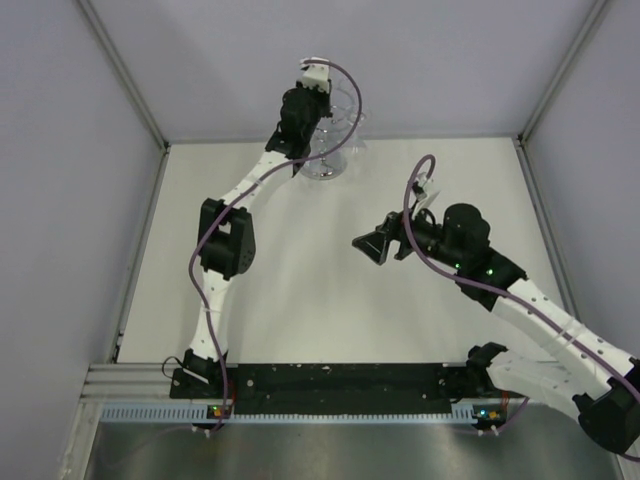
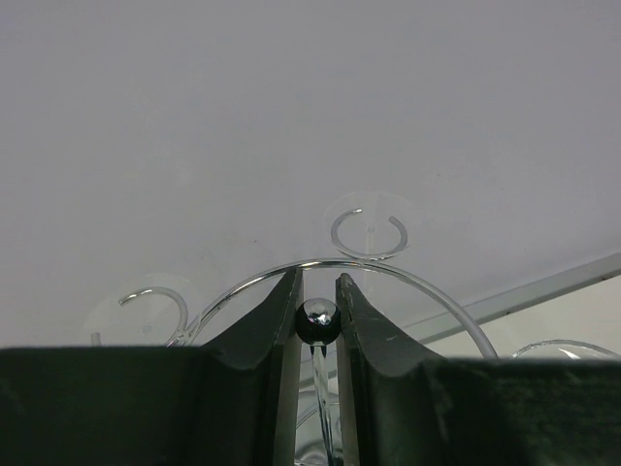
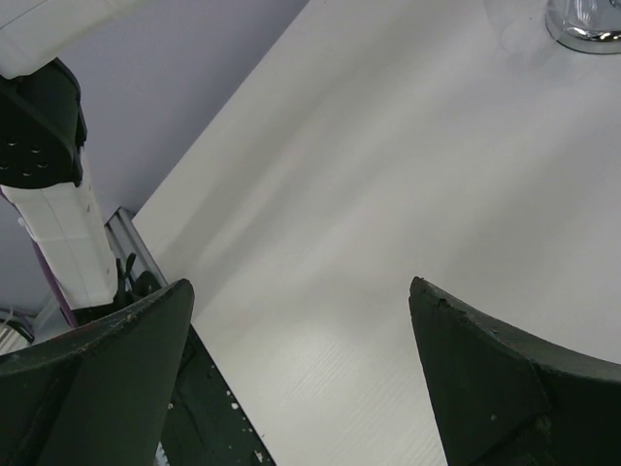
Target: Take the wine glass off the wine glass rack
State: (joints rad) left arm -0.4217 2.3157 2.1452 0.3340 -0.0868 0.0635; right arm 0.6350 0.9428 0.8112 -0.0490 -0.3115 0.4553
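The wine glass rack (image 1: 330, 150) stands at the back of the table, chrome wire with a round mirrored base. My left gripper (image 1: 320, 112) is at its top. In the left wrist view the left gripper (image 2: 317, 311) is shut on the small ball (image 2: 317, 320) that tops the rack's post. A clear wine glass foot (image 2: 369, 231) sits in a wire loop just beyond the ball, and another foot (image 2: 146, 306) sits in a loop to the left. My right gripper (image 1: 366, 245) is open and empty above the middle of the table (image 3: 388, 194), apart from the rack.
The rack's mirrored base (image 3: 587, 24) shows at the top right of the right wrist view. Grey walls close the table on the left, back and right. A black rail (image 1: 330, 382) with both arm bases runs along the near edge.
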